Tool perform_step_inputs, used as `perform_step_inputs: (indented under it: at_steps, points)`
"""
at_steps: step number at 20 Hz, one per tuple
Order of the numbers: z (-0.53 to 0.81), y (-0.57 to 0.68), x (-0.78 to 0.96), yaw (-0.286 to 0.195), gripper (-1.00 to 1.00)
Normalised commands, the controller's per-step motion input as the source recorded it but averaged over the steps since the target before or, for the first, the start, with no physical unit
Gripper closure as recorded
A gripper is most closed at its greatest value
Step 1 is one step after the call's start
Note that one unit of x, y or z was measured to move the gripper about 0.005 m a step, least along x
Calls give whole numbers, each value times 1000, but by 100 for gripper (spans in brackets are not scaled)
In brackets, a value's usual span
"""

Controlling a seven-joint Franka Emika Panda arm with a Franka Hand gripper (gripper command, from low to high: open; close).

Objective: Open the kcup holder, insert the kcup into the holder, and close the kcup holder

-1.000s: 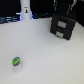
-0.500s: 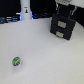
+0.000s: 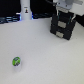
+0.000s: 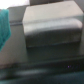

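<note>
the gripper (image 3: 64, 20) hangs with its jaws apart over the kcup holder (image 3: 63, 27) at the far right, apparently lining up on a drawer. the kcup (image 3: 16, 61) waits near left on the bench (image 3: 47, 60), well apart.

Front of black boxy drawer unit (image 3: 64, 29) is crowded by gripper (image 3: 64, 22); open tabletop (image 3: 45, 57) is left around small green-topped pod (image 3: 16, 61).
</note>
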Motion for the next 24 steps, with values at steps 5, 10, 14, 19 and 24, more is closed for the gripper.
perform_step_inputs:
  at_steps: [5,10,14,19,24]
  points:
    - [-433,53,-307,-2,-100]
    - [-207,42,-237,-16,100]
    - [19,-51,191,-16,100]
    - [180,-227,809,-49,100]
    - [166,-273,938,-67,100]
